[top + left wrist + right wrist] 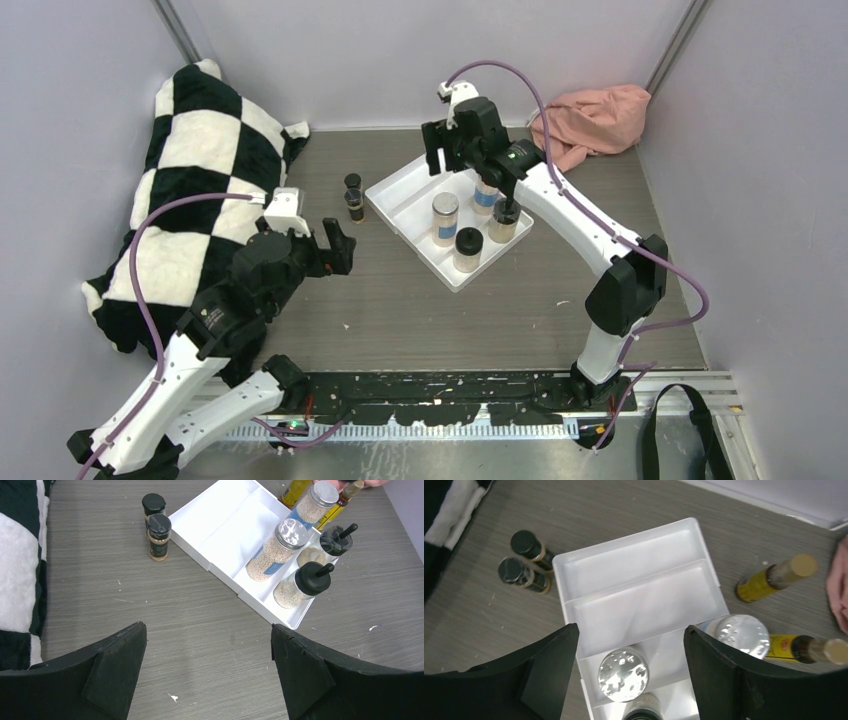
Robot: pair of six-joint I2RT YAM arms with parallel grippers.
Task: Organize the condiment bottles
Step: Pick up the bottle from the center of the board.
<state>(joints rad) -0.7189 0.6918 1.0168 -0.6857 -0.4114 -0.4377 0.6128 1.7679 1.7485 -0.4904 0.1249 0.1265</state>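
A white tray [405, 195] holds two silver-lidded blue-labelled jars [445, 215] [485, 195] and two tan black-capped jars [467, 248] [503, 222]. Two tiny dark black-capped bottles [353, 195] stand on the table left of the tray. Two slim amber bottles [774, 577] [804, 647] stand on the table beyond the tray's right side, hidden under the right arm in the top view. My right gripper [450, 155] is open above the tray, over a silver lid [623, 675]. My left gripper [335, 245] is open and empty, near the tiny bottles [159, 537].
A black-and-white checkered blanket [190, 200] lies along the left side. A pink cloth [595, 120] is bunched in the back right corner. The tray's two far compartments [634, 565] hold nothing. Walls close in the table on three sides.
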